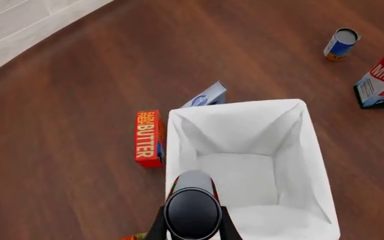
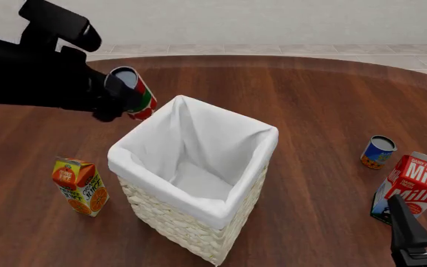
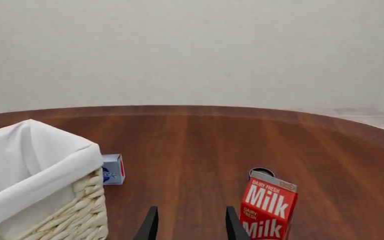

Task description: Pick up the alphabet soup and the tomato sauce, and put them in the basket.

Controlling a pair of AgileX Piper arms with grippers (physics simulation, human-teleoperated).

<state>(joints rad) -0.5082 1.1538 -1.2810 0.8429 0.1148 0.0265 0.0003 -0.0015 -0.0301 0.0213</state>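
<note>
Butter box [image 1: 148, 138]: "FARM FRESH BUTTER", white and yellow letters on red, running along its length.
Milk carton [image 2: 411, 187]: "DAIRY FRESH Milk" on one red face, "Milk" again on the neighbouring face.
Orange juice carton [image 2: 80, 186]: "ORANGE JUICE" on top, "JUICE" on the side.
Small blue-and-white box [image 3: 112, 169]: print too small to read.

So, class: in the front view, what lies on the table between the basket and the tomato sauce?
Nothing: between the basket and the tomato sauce, the front view shows only bare wooden table.
</note>
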